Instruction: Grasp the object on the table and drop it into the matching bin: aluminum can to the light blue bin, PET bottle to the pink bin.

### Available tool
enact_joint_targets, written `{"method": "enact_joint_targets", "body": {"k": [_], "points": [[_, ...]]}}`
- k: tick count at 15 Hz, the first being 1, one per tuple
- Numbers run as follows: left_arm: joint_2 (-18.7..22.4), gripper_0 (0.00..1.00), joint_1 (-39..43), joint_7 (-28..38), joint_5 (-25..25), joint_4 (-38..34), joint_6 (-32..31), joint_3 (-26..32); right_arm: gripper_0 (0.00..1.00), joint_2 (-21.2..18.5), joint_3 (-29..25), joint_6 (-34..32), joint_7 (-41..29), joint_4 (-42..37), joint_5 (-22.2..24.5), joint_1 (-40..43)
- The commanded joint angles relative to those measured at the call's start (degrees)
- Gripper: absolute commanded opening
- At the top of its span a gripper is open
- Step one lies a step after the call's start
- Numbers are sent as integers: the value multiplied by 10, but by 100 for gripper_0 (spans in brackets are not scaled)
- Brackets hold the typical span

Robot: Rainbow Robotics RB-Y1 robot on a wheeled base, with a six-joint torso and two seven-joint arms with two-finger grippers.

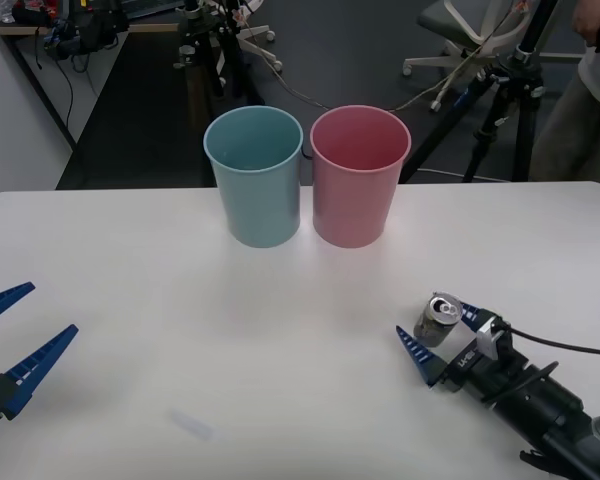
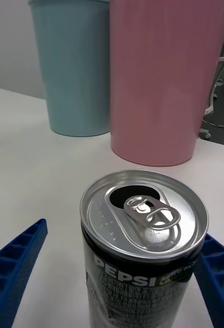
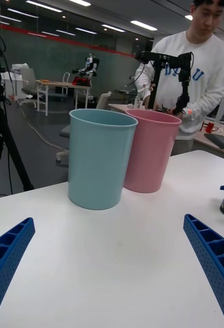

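Can: I see the aluminum can point(image 1: 440, 319) upright on the table point(image 1: 130, 260), near its right front, well apart from both bins.
Right hand: my right hand point(image 1: 435, 340) straddles the can, fingers spread, not closed on it.
Left hand: my left hand point(image 1: 15, 340) hovers wide at front left.
Bins: light blue bin point(image 1: 255, 175) and pink bin point(image 1: 359, 173) stand side by side at the far edge.

Blue ribbed fingers point(image 1: 417, 352) on a black cylindrical wrist, black housing with white lettering, black cable trailing.
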Motion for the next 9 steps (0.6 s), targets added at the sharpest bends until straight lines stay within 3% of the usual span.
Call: {"method": "enact_joint_targets", "body": {"k": [1, 9], "points": [[0, 100, 0, 0, 0, 0, 0, 0, 0, 0, -1, -5, 1, 0, 0, 0], [0, 100, 0, 0, 0, 0, 0, 0, 0, 1, -7, -11, -4, 0, 0, 0]]}}
